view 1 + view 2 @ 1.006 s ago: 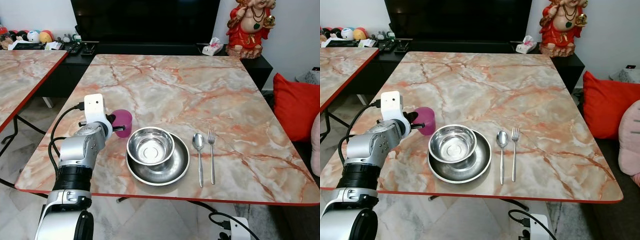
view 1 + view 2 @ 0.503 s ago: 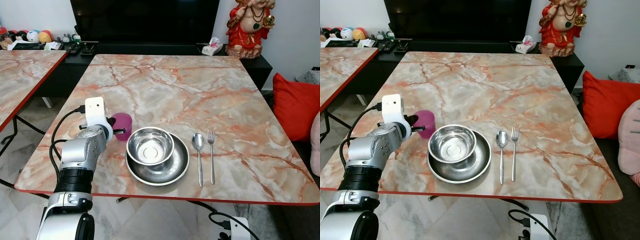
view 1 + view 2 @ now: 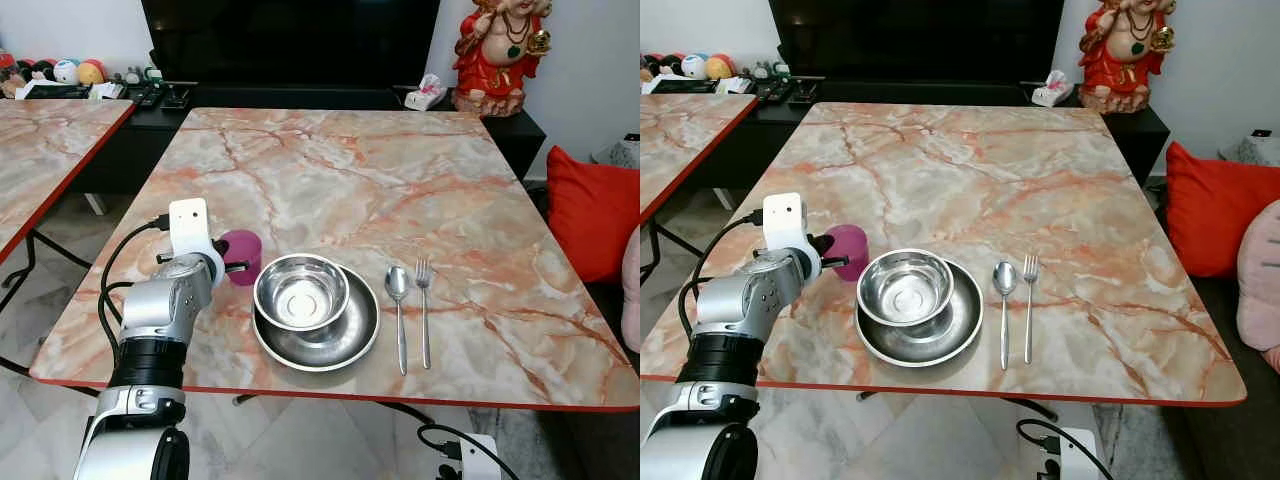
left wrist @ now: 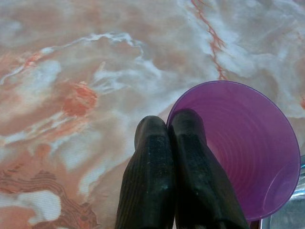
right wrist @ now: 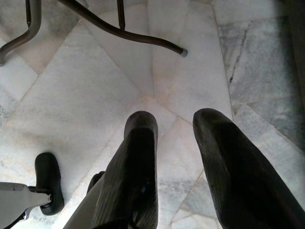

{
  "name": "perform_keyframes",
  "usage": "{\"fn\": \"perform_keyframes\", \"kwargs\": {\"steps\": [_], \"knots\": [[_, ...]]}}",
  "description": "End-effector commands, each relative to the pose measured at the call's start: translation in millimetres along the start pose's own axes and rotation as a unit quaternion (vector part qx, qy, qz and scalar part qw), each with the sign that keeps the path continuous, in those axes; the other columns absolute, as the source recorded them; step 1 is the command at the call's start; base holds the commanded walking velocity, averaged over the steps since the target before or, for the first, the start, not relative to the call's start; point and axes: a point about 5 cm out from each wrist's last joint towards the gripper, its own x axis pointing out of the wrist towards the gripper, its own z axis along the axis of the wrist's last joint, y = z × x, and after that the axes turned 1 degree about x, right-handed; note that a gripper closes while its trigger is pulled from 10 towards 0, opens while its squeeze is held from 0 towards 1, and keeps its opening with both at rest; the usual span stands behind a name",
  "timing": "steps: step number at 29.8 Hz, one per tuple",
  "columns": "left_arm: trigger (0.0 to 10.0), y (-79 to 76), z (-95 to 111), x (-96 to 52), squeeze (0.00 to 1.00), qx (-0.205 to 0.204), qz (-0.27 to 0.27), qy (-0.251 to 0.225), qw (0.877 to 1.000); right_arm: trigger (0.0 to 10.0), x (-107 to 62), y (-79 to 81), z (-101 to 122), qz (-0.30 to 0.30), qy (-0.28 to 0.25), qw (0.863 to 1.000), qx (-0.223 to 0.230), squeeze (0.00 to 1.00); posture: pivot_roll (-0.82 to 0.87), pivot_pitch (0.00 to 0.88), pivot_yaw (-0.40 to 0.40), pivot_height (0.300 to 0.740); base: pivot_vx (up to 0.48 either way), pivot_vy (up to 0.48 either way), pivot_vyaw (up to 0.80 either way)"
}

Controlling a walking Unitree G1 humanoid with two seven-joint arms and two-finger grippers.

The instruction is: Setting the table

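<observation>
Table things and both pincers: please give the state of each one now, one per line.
Purple plastic cup: upright, empty, rim pinched.
Left pincer: shut on cup's rim.
Small steel bowl: upright, empty, in steel plate.
Steel spoon, steel fork: flat, side by side.
Right pincer: open, over floor.

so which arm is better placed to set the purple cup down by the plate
Left. The left gripper is pinching the rim of the purple cup just left of the steel bowl and plate. The right gripper hangs open over the floor.
</observation>
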Motion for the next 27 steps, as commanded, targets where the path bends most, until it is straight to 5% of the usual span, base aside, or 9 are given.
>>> {"fn": "perform_keyframes", "kwargs": {"steps": [1, 4, 5, 6, 13, 16, 17, 27], "knots": [[10.0, 0.0, -2.1, -0.9, 0.25, -0.001, 0.002, 0.005, 1.0, 10.0, -0.3, 0.0, -2.4, 0.0, 0.007, 1.0, 0.0, 0.0, 0.1, 0.0, -0.008, 0.74, 0.0, 0.0, 0.0], [10.0, -0.7, -2.2, -1.0, 0.28, -0.002, 0.0, 0.005, 1.0, 10.0, -0.3, -0.2, -2.2, 0.0, 0.006, 1.0, 0.0, 0.0, 0.1, 0.0, -0.009, 0.74, 0.0, 0.0, 0.0], [10.0, -0.8, -2.4, -1.1, 0.56, -0.002, 0.0, 0.005, 1.0, 10.0, -0.3, -0.2, -2.2, 0.0, 0.007, 1.0, -0.001, 0.0, 0.1, 0.0, -0.009, 0.74, 0.0, 0.0, 0.0], [10.0, -0.8, -2.6, -1.1, 0.63, -0.002, 0.0, 0.005, 1.0, 10.0, -0.3, -0.3, -2.2, 0.0, 0.007, 1.0, -0.001, 0.0, 0.1, 0.0, -0.009, 0.74, 0.0, 0.0, 0.0], [10.0, -0.4, -3.5, -1.4, 0.58, -0.004, 0.003, 0.006, 1.0, 10.0, -0.3, -0.6, -2.3, 0.0, 0.007, 1.0, -0.002, 0.0, 0.1, 0.0, -0.011, 0.74, 0.0, 0.0, 0.0], [10.0, 0.0, -3.3, -1.4, 0.53, -0.005, 0.005, 0.005, 1.0, 10.0, -0.3, -0.7, -2.3, 0.001, 0.007, 1.0, -0.002, 0.0, 0.1, 0.0, -0.011, 0.74, 0.0, 0.0, 0.0], [10.0, 0.2, -2.3, -1.7, 0.0, -0.005, 0.006, 0.004, 1.0, 10.0, -0.3, -0.6, -2.2, 0.001, 0.007, 1.0, -0.003, 0.0, 0.1, 0.0, -0.011, 0.74, 0.0, 0.0, 0.0], [10.0, 0.0, 7.6, -4.5, 0.0, -0.008, 0.006, -0.016, 1.0, 10.0, -0.3, -0.9, -1.9, 0.002, 0.007, 1.0, -0.004, 0.0, 0.1, 0.0, -0.013, 0.74, 0.0, 0.0, 0.0]]}}
